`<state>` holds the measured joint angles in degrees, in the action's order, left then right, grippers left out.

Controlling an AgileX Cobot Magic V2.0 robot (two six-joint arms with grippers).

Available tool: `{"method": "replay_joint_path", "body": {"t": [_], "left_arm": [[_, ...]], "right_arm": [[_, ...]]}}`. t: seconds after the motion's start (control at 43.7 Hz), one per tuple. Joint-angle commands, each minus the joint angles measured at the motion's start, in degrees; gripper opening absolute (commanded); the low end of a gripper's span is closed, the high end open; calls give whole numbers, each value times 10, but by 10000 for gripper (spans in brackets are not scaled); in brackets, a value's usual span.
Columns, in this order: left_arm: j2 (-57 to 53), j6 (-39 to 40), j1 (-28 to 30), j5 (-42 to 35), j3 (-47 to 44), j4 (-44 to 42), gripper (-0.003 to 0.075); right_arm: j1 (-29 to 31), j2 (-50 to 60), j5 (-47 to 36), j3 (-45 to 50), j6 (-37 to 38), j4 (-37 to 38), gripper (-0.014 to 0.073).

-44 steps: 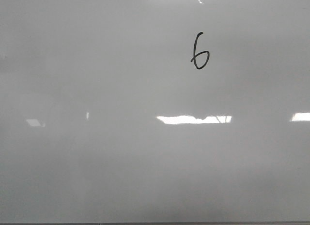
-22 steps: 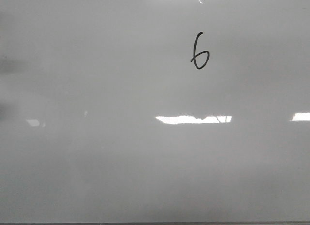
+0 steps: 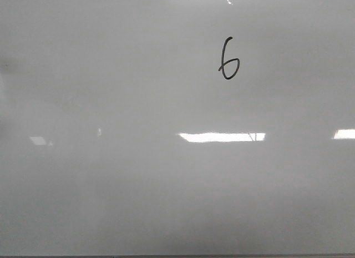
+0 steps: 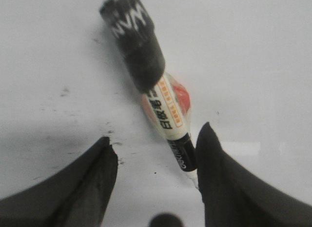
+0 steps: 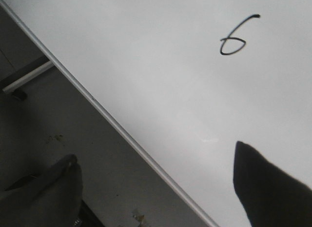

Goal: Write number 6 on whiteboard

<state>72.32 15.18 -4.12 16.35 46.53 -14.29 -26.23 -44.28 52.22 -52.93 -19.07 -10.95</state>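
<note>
looks like a lab or office test bay: large glossy whiteboard (image 3: pixel 111 202) lying flat as work surface, reflecting long rectangular ceiling lights (image 3: pixel 222 137); bare stained grey floor (image 5: pixel 73 139) past the board's metal edge, with a pale frame bar (image 5: pixel 27 78).

Drawn in thin black ink: the number 6 (image 3: pixel 228 59), tall curved stem, small closed loop, complete, upper right of middle on the whiteboard (image 3: pixel 138 191). Glossy, plain grey-white, flat, carrying bright rectangular reflections; thin dark edge along the bottom.
</note>
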Motion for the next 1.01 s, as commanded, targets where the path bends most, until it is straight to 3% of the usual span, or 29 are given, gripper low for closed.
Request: {"method": "replay_joint_path", "body": {"t": [0.0, 0.114, 0.206, 0.527, 0.801, 0.916, 0.984], "left_arm": [[-51, -2, 2, 41, 41, -5, 368], [-104, -17, -5, 119, 65, -4, 368], [-147, -58, -33, 168, 72, 4, 368], [-310, -79, -181, 319, 71, 66, 368], [-378, -79, -235, 328, 55, 73, 366], [-378, -79, -235, 329, 52, 70, 286], [-378, -83, -235, 328, 52, 66, 195]], "right_arm": [[9, 3, 24, -44, 82, 54, 645], [17, 4, 89, -69, 183, 125, 645], [18, 13, 104, -66, 221, 145, 645], [18, 90, 102, -43, 228, 144, 645], [18, 117, 94, -20, 228, 144, 643], [18, 117, 86, -20, 228, 144, 524], [18, 117, 85, -20, 228, 144, 356]]}}
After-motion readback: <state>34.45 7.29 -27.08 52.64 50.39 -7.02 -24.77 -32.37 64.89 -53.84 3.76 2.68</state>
